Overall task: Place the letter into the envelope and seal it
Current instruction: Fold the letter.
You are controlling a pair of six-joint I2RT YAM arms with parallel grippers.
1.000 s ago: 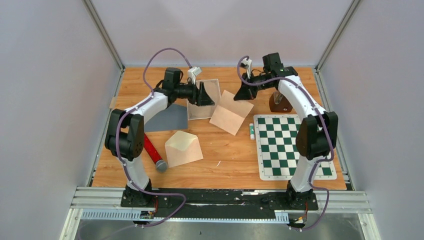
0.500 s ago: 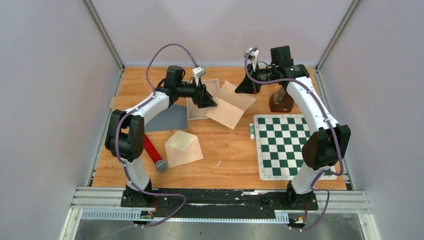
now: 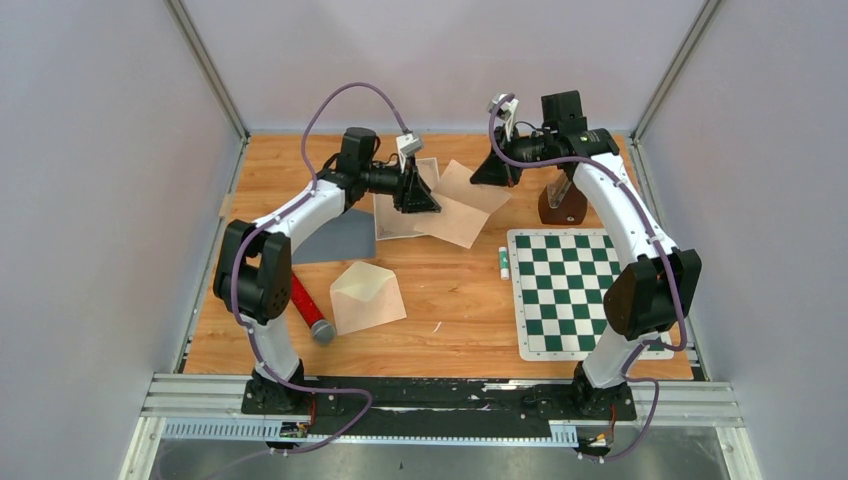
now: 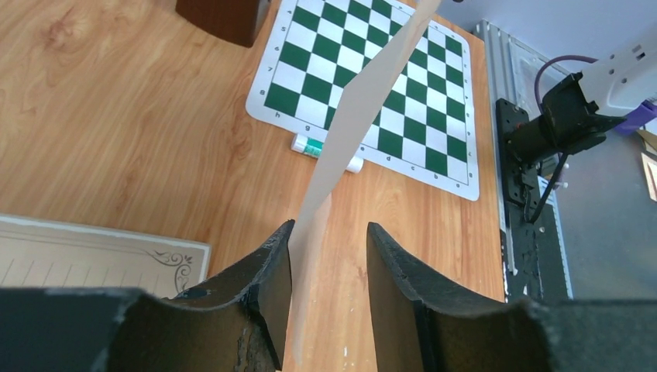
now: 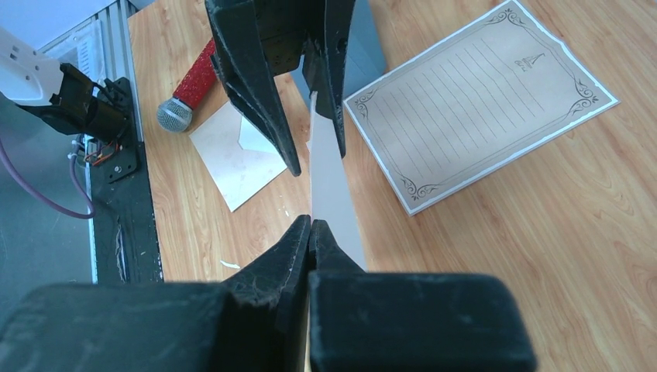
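Note:
My right gripper (image 3: 483, 175) (image 5: 311, 222) is shut on the far right edge of the peach folded letter (image 3: 462, 210) (image 5: 329, 178) and holds it raised off the table at the back. My left gripper (image 3: 425, 200) (image 4: 329, 227) straddles the letter's (image 4: 364, 101) left edge. One finger touches the paper and a gap remains on the other side. The peach envelope (image 3: 367, 296) (image 5: 236, 151) lies flap-open on the table nearer the left arm's base, apart from both grippers.
A lined stationery sheet (image 3: 392, 222) (image 5: 480, 101) lies under the left gripper, with a grey sheet (image 3: 335, 240) to its left. A red microphone (image 3: 307, 308) lies by the envelope. To the right are a glue stick (image 3: 503, 262), a chessboard mat (image 3: 585, 290) and a brown block (image 3: 560, 205).
The right gripper lifted the letter up and back. The left gripper moved right onto the letter's left edge, and its jaws narrowed around it.

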